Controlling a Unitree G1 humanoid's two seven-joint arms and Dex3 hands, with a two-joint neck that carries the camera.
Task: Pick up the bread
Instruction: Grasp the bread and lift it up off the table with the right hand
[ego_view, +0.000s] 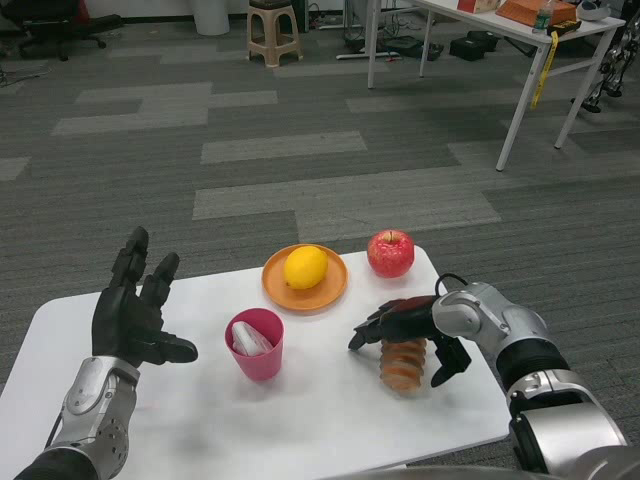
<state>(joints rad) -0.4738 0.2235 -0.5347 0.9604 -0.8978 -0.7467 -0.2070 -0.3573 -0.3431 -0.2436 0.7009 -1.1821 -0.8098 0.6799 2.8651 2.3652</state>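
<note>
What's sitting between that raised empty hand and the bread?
In the head view, a pink cup with something white inside stands between the left hand and the bread, which the right hand is over.

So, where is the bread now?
In the head view the bread stands on the table's right side, under the right hand, in front of the apple.

My left hand (135, 315) is raised at the left, palm inward, fingers spread and holding nothing. My right forearm (520, 350) bends inward, and my right hand (405, 330) curls down over the bread (403, 362), fingers touching it.
</note>
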